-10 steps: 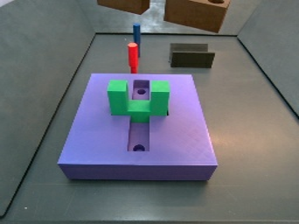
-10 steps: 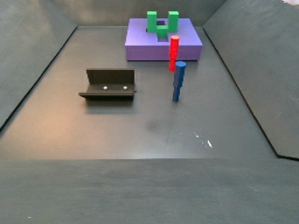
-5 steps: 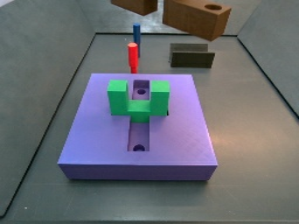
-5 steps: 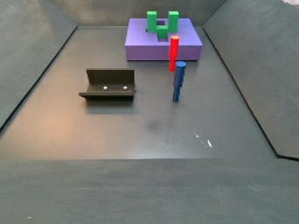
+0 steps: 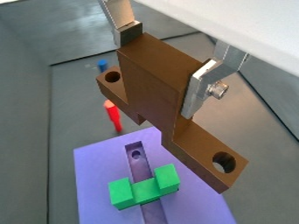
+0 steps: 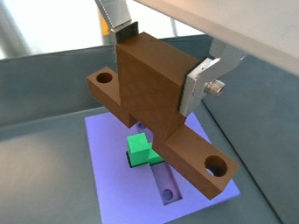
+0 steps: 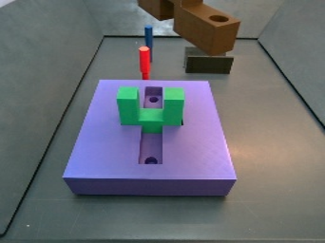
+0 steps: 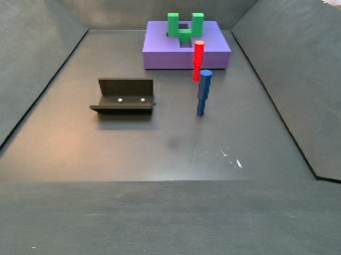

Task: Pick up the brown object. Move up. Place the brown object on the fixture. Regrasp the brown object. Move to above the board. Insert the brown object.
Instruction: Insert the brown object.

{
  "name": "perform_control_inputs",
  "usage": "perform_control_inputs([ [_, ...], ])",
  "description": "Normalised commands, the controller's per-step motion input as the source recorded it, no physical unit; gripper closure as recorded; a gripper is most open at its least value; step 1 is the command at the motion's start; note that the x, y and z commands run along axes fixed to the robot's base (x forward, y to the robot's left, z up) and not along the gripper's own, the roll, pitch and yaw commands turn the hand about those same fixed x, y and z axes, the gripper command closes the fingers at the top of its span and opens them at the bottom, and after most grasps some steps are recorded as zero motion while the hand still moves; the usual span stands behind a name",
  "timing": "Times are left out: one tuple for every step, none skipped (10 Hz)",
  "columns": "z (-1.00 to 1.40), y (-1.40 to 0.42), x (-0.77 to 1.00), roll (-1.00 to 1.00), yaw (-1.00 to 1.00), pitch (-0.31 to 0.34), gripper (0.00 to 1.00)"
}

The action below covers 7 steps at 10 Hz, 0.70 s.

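- In a wrist view: gripper (image 5: pixel 166 63) clamped on the brown object (image 5: pixel 163 99), silver fingers (image 5: pixel 201 87) pressed flat against its raised middle block, jaws spread only as far as that block's width. Held high above the purple board (image 5: pixel 93 179). Round holes seen at both ends of the bar. Green U-shaped block (image 5: pixel 145 186) seated across the board's central slot, red peg (image 5: pixel 112 115) and blue peg (image 5: pixel 103 64) standing beyond the board.
- In a wrist view: gripper (image 6: pixel 163 59) closed on the brown object (image 6: pixel 156 96), over the board (image 6: pixel 117 188) and the green block (image 6: pixel 142 149).
- In a side view: brown object (image 7: pixel 197 23) hung in the air near the top edge, above the fixture (image 7: pixel 210 63), behind the board (image 7: pixel 191 142). Fingers not visible here. Red peg (image 7: pixel 143 62) upright beside the far edge of the board.
- In a side view: fixture (image 8: pixel 126 97) alone on the grey floor (image 8: pixel 160 149), well apart from the board (image 8: pixel 160 53); gripper and brown object out of frame.
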Motion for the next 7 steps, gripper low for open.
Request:
perform_control_inputs([
  [-0.01, 0.0, 0.08, -0.11, -0.94, 0.064, 1.0],
  [0.0, 0.0, 0.07, -0.11, -0.94, 0.064, 1.0],
  [0.0, 0.0, 0.09, -0.11, -0.93, 0.061, 1.0],
  [0.0, 0.0, 0.1, -0.11, -0.92, 0.063, 1.0],
  [0.0, 0.0, 0.13, -0.12, -0.9, 0.057, 1.0],
  [0.0, 0.0, 0.15, -0.12, -0.88, 0.059, 1.0],
  [0.0, 0.0, 0.12, -0.12, -0.87, 0.05, 1.0],
])
